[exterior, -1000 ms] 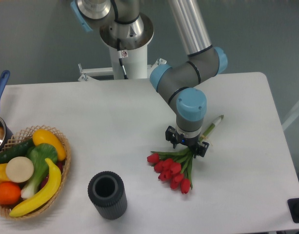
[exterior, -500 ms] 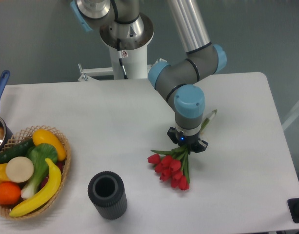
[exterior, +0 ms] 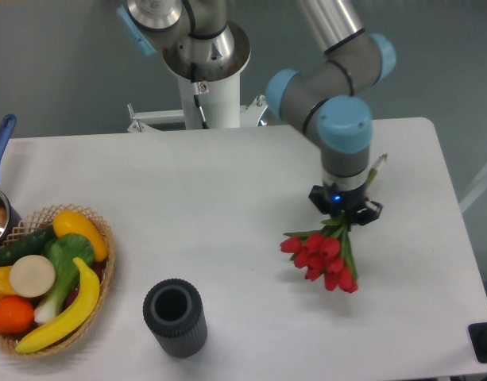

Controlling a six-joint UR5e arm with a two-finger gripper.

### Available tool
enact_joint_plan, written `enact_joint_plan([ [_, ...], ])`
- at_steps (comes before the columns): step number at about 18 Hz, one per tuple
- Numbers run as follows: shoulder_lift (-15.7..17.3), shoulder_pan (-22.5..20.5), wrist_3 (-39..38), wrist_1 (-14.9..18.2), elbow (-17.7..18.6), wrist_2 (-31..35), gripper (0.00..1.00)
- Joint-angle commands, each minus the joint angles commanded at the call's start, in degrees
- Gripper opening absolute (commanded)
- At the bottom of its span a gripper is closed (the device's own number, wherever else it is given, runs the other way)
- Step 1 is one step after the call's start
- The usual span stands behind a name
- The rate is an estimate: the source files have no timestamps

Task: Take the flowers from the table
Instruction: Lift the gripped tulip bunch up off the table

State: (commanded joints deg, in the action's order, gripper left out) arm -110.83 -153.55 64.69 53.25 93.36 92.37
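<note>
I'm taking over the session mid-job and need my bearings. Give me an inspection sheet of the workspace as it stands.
Surface: white table, rounded corners, plain.
Job's things: flowers, red tulips with green stems, held at the stems by the claw, buds hanging toward the front; whether they are clear of the table cannot be told.
Clutter: dark ribbed cylinder, upright and open-topped, near the front; wicker basket at the left with toy fruit and vegetables, including a banana and an orange; pot with blue handle at the left edge.
Grippers: claw shut on the stems, pointing down.
Cables: a black one at the robot base.
Surroundings: white robot base behind the table; grey wall.
</note>
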Motion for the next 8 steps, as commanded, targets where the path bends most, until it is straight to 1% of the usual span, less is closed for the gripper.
enact_joint_plan([
  [2, -0.18, 0.18, 0.0, 3.07, -2.2, 0.0, 0.03],
  [4, -0.18, 0.18, 0.09, 6.94, -4.49, -0.09, 0.03],
  [6, -0.97, 0.26, 0.09, 10.46, -6.95, 0.0, 0.03],
  [8, -1.41, 0.27, 0.09, 12.57, -8.19, 0.17, 0.03],
])
